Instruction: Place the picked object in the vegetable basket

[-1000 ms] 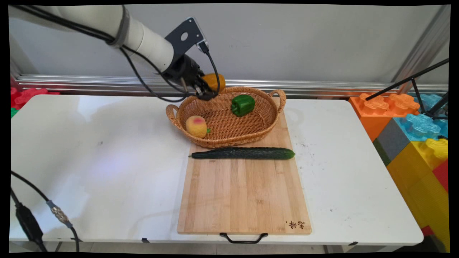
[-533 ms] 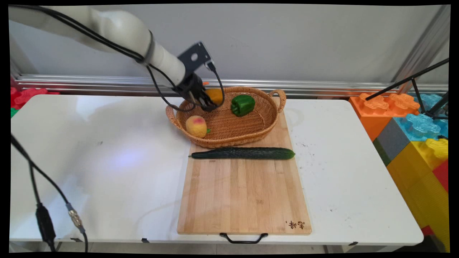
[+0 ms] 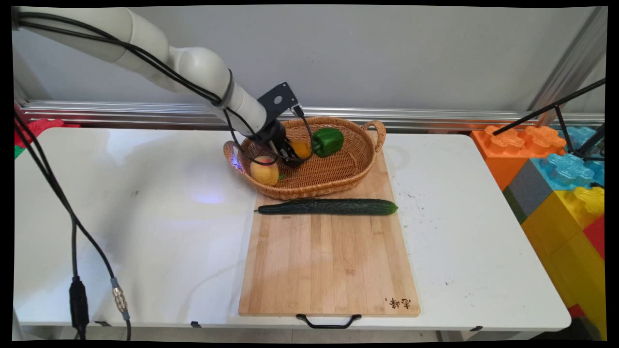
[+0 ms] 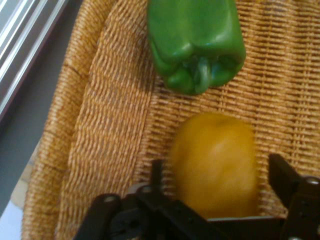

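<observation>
Gripper [image 4: 217, 172] down in the basket [image 3: 338, 174], open round a yellow fruit [image 4: 215, 165], pepper [image 4: 196, 42] just beside; dark characters branded on the board [image 3: 397, 303] corner.

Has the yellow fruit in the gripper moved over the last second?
Yes. The yellow fruit has come down from above the wicker basket's far rim into the basket, now low between the peach and green pepper, between the gripper's fingers.

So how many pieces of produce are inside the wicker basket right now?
3: a peach at the left end, a yellow fruit between the claw's fingers mid-basket, and a green bell pepper toward the back. Others could be hidden behind the arm.
</observation>
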`<state>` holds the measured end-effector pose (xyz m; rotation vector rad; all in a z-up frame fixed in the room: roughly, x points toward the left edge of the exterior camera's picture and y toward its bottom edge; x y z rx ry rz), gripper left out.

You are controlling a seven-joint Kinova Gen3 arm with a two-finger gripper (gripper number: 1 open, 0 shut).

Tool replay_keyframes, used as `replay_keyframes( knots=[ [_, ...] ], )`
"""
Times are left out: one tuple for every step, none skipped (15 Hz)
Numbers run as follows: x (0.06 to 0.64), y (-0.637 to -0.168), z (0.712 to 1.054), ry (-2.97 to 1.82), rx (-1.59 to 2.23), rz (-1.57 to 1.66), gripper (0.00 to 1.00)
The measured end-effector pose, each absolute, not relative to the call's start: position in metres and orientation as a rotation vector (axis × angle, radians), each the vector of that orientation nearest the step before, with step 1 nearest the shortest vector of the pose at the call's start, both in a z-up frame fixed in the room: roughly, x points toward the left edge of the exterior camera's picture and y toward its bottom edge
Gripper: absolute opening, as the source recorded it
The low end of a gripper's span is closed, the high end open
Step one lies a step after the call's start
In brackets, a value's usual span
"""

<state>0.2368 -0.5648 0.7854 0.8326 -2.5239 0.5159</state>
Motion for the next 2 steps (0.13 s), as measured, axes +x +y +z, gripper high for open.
replay_keyframes(
  knots=[
    [0.2345, -0.5655, 0.7848, -2.523, 0.828, 0.512, 1.00],
    [0.2301, -0.5659, 0.7855, -2.519, 0.818, 0.506, 1.00]
  ],
)
